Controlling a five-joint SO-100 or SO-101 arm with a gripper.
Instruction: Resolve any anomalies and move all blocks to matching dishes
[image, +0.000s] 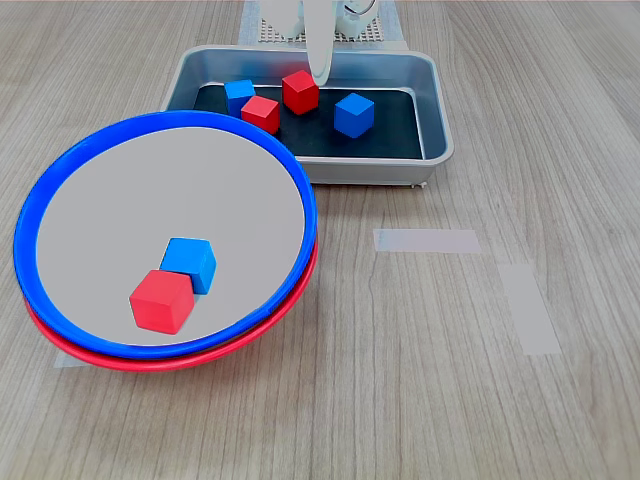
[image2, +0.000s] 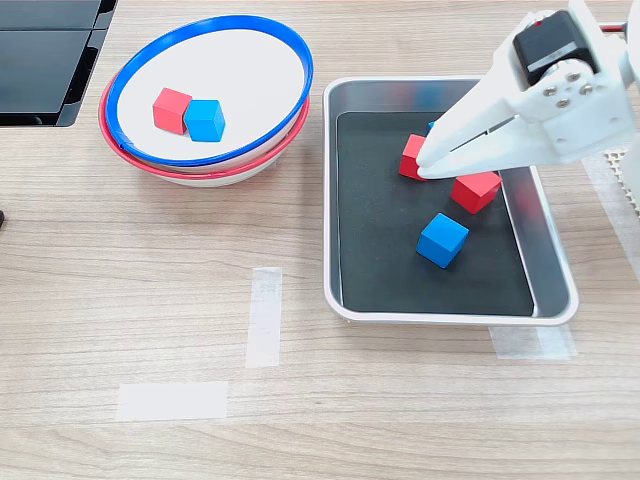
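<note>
stacked dishes and a crowded tray: where this can slip

i start with the worktop (image2: 400, 400): pale wood grain, strips of tape on it, nothing in the way.

next the dishes. the blue-rimmed dish (image: 60, 200) sits nested inside the red-rimmed dish (image: 110, 358), so only a crescent of red rim shows beneath it. that looks like the anomaly to me. if i drop blocks in now, every red one lands in the wrong dish, and lifting the top dish later could spill its load. a red block (image: 160, 300) and a blue block (image: 190, 262) already lie touching on its grey inside, so tilting it risks both sliding out.

then the grey tray (image2: 345, 200), well apart from the dishes in the second exterior view. four blocks lie on its black liner: two red and two blue, one blue mostly hidden behind the arm in the second exterior view.

the claw (image2: 432, 165) hangs over the tray, its tip close to a red block (image2: 411, 155) and another red block (image2: 476, 189). i cannot tell whether it is spread or pressed together; nothing appears to be pinched in it. with those cubes so near each other, a descent slightly off could nudge one aside or catch two at once. the lone blue block (image2: 442, 240) seems the safer pick.
</note>
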